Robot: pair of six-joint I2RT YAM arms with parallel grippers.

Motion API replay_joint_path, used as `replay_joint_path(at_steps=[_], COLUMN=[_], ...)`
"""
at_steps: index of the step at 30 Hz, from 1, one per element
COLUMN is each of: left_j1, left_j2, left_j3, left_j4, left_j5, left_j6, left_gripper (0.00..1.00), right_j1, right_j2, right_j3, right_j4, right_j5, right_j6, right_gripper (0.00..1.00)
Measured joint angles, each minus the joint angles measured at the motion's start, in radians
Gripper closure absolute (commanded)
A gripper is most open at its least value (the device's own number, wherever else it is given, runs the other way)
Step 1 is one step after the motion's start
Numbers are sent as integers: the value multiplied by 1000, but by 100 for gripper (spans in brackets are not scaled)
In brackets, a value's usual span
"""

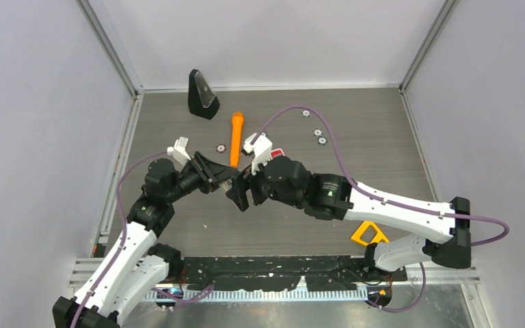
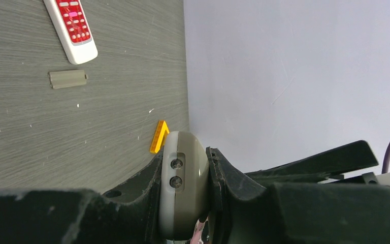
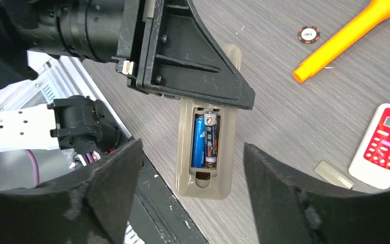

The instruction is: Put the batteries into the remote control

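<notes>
We judge loading nearly done: two batteries (image 3: 206, 140) lie side by side in the open bay of the beige remote (image 3: 203, 185), clamped by the left gripper (image 2: 185, 198). Over the remote, the right gripper (image 3: 192, 157) hangs wide open and empty. The cover (image 3: 333, 174) lies apart from the remote.

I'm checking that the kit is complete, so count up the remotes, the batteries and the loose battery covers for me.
Remotes: 2, beige remote and white-and-red remote
Batteries: 2, blue battery and dark battery, both inside the beige remote
Covers: 1, loose battery cover
Total: 5
</notes>
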Motion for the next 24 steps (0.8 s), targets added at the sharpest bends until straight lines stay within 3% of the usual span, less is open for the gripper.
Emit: replay_joint_path(at_steps=[4,6,13,17,24], left_j1=[0,0,1,1,1], left_j2=[0,0,1,3,3], left_j3=[0,-3,-54,-56,-46], left_j4=[24,57,286,373,374], left_j5=[0,-1,-19,-26,-41], left_j6=[14,21,29,50,103], left_gripper=[100,100,100,100,100], right_j1=[-4,-19,-161,-180,-180], right_j2=[-57,-87,-181,-211,-200], right_j3=[0,0,-37,-86,-174], right_j4=[-11,-20,-53,-44,-9], right_j5=[13,15,-9,-26,-76], right_j6=[38,84,435,614,851], right_gripper=[0,4,5,5,5])
